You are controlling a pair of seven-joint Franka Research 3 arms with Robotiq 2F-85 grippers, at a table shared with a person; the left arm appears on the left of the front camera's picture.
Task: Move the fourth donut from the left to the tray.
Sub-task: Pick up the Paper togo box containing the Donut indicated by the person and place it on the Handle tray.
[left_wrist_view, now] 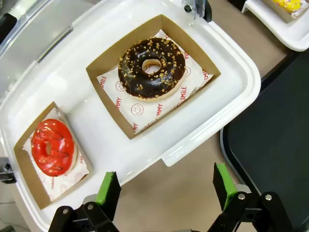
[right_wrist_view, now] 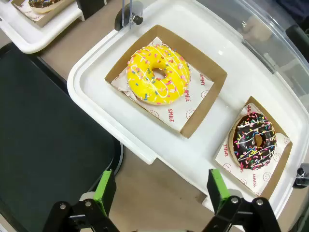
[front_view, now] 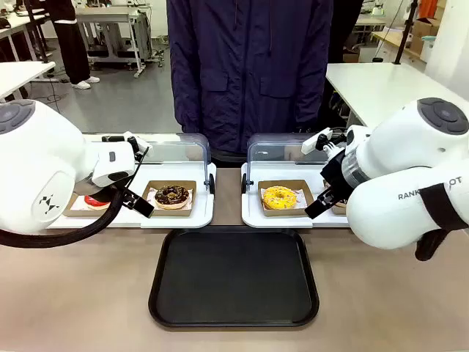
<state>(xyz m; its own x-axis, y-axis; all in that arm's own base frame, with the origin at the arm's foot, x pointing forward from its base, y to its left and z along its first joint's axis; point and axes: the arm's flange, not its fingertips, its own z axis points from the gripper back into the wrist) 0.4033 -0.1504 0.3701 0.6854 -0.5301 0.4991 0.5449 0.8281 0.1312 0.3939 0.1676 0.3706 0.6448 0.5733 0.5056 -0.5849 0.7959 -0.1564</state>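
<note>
The fourth donut, dark chocolate with white and coloured drizzle and sprinkles, lies in a small brown holder at the right end of a white display tray. My right gripper hovers open above that tray's near edge, short of the donut and to its left, holding nothing. In the front view my right arm hides the donut. The black tray lies flat in the table's middle, also seen as the black tray. My left gripper is open and empty above the near rim of the other display tray.
A yellow sprinkled donut sits beside the fourth one. The left display tray holds a red donut and a chocolate crumb donut. Clear domed lids stand raised behind both trays. A person in a dark jacket stands at the far side.
</note>
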